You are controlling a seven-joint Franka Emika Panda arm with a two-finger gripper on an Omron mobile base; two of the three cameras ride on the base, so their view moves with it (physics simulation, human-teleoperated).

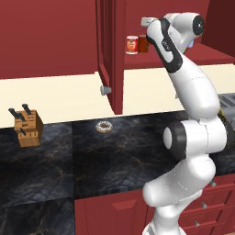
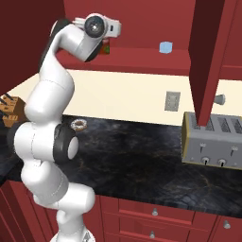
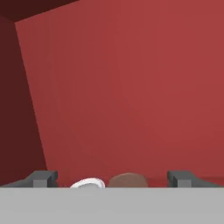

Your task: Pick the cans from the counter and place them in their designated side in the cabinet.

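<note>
Both cans stand side by side on the red inner shelf of the cabinet (image 1: 183, 57): the bright red can (image 1: 132, 45) with its white-yellow label on the left, the darker maroon can (image 1: 142, 43) right beside it. My arm reaches up to that shelf, the hand just above and in front of the cans. In the hand view my gripper (image 3: 113, 179) is open, its fingertips (image 3: 43, 177) far apart, with nothing between them. Low between the tips show the pale top of the red can (image 3: 88, 183) and the brown top of the maroon can (image 3: 127, 180). The black counter (image 1: 114, 151) lies below.
The cabinet door (image 1: 110, 55) with its grey knob (image 1: 105, 90) stands open left of the cans. A small light-blue box (image 2: 165, 47) sits further right on the shelf. On the counter are a knife block (image 1: 26, 126), a doughnut (image 1: 104, 127) and a toaster (image 2: 212, 139).
</note>
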